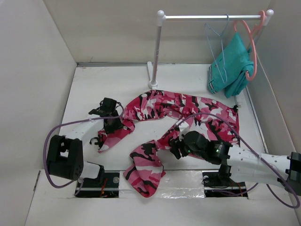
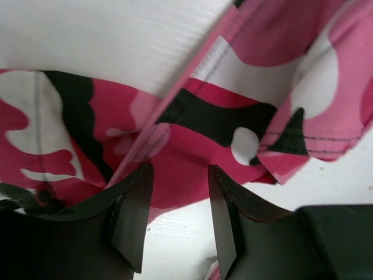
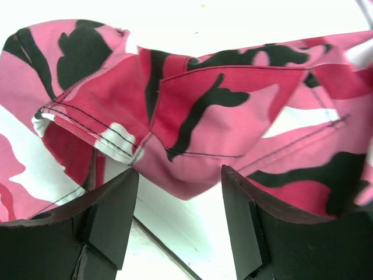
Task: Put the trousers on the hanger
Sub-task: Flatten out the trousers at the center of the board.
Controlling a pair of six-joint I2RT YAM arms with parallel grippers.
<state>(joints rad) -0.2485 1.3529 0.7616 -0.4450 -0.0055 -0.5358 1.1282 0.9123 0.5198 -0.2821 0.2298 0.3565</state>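
While the trousers (image 1: 188, 106) lie crumpled in an arc across the white tabletop (image 1: 94, 89) in the top view, the hanger (image 1: 217, 42), thin light-blue wire, hangs bare on the rail (image 1: 211, 17) at the back right. Just beside it on the same rail are a salmon-pink hanger (image 1: 252, 47) and the teal garment (image 1: 230, 66) draped on it. One trouser leg runs down to the near edge and folds over it. The left claw (image 1: 113, 125) sits at the end of the other leg, at the left of the arc. The right claw (image 1: 175, 148) sits at the fabric near the middle, where the near leg bends. Jaw state is not readable from up here.

Left wrist view: left claw (image 2: 179, 186) has its jaws apart, nothing clamped. The trousers (image 2: 192, 146) fill the frame just past the tips, and a pink seam runs diagonally towards the gap. The tabletop (image 2: 116, 41) shows above.

Right wrist view: right claw (image 3: 179, 181) also has its jaws apart, gripping nothing. A stitched fold of the trousers (image 3: 204, 116) lies just ahead of the tips. Bare tabletop (image 3: 175, 233) shows between the jaws.
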